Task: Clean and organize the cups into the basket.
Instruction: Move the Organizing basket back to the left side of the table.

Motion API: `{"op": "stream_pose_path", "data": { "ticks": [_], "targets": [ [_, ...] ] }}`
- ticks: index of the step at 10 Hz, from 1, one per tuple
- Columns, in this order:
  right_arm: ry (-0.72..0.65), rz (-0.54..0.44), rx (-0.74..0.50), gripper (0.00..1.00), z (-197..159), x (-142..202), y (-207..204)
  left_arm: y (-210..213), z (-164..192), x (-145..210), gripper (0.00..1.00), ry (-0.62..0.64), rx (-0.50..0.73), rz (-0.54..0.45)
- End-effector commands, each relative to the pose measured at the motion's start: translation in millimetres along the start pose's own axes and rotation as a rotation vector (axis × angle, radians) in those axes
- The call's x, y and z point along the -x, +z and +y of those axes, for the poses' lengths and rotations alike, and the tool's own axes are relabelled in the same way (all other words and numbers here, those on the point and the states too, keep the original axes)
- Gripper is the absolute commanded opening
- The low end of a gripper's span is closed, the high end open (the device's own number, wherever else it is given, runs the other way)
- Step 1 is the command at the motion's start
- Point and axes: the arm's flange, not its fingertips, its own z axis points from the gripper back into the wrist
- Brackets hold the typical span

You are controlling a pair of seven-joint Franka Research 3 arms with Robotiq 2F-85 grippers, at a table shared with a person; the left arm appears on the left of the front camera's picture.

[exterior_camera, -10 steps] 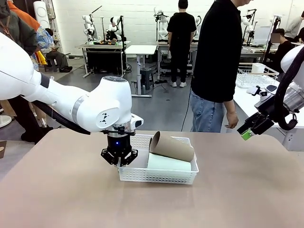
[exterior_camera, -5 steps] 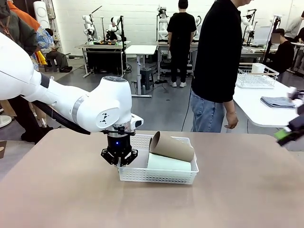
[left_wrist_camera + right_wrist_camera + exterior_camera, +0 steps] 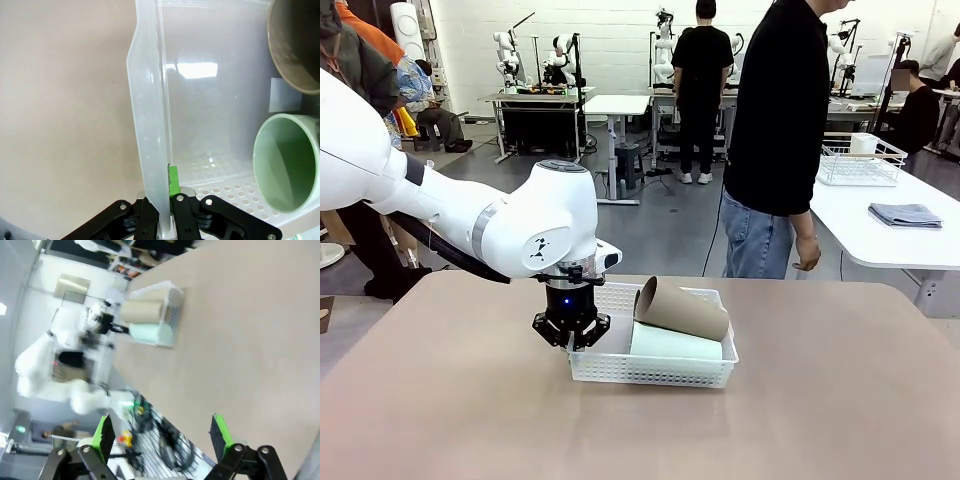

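So the white basket (image 3: 650, 368) sits about mid-table, and both cups are already lying on their sides in it. The tan cup (image 3: 682, 308) is toward the far side, propped at a tilt with its open mouth up at roughly 10 o'clock over the basket's far rim. The mint cup (image 3: 675, 343) lies flat at its 6 o'clock, right against it, taking up the right part of the basket.

The left gripper (image 3: 570, 333) hangs straight down at the basket's left end, around 9 o'clock from the cups. Its fingers are pinched all the way together on the basket's left wall. In the left wrist view you can see it clearly: the gripper (image 3: 164, 210) has the thin translucent wall (image 3: 150, 150) sandwiched between the two fingers, with a green pad (image 3: 173, 181) pressed to the inside face. From there the mint cup's (image 3: 287, 167) mouth faces the camera at about 3 o'clock, and the tan cup's (image 3: 295, 42) mouth is up at 1 o'clock.

The right gripper (image 3: 162, 432) shows in its own wrist view, fingers spread wide with nothing between them, up over the table (image 3: 240, 340) and well apart from the basket (image 3: 167, 315), which looks small at about 11 o'clock.

A person (image 3: 780, 140) in a black top stands at the far edge, around 1 o'clock from the basket.
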Motion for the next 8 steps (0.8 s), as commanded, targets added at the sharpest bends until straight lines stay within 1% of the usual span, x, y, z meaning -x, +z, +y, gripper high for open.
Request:
{"op": "stream_pose_path", "data": {
  "ticks": [1, 2, 3, 4, 6, 7, 8],
  "targets": [
    [0.035, -0.136, -0.252, 1.0, -37.0, 19.5, 18.2, -1.4, -0.2, 0.7, 0.0, -0.001, -0.004, 0.0],
    [0.018, -0.159, -0.321, 1.0, -55.9, 28.7, 28.8, -1.4, -0.2, 0.7, 0.0, -0.001, -0.004, 0.0],
    [0.016, -0.178, -0.363, 1.0, -71.8, 36.3, 36.2, -1.4, -0.2, 0.7, 0.0, -0.001, -0.004, 0.0],
    [0.005, -0.179, -0.362, 1.0, -80.5, 37.1, 42.0, -1.4, -0.2, 0.7, 0.0, -0.001, -0.004, 0.0],
    [-0.007, -0.177, -0.329, 1.0, -82.0, 31.8, 39.4, -1.4, -0.2, 0.7, 0.0, -0.001, -0.004, 0.0],
    [-0.006, -0.124, -0.196, 1.0, -74.6, 23.2, 33.3, -1.4, -0.2, 0.7, 0.0, -0.001, -0.004, 0.0],
    [-0.023, -0.18, -0.335, 1.0, -85.1, 42.8, 32.4, -1.4, -0.2, 0.7, 0.0, -0.001, -0.004, 0.0]
  ]
}}
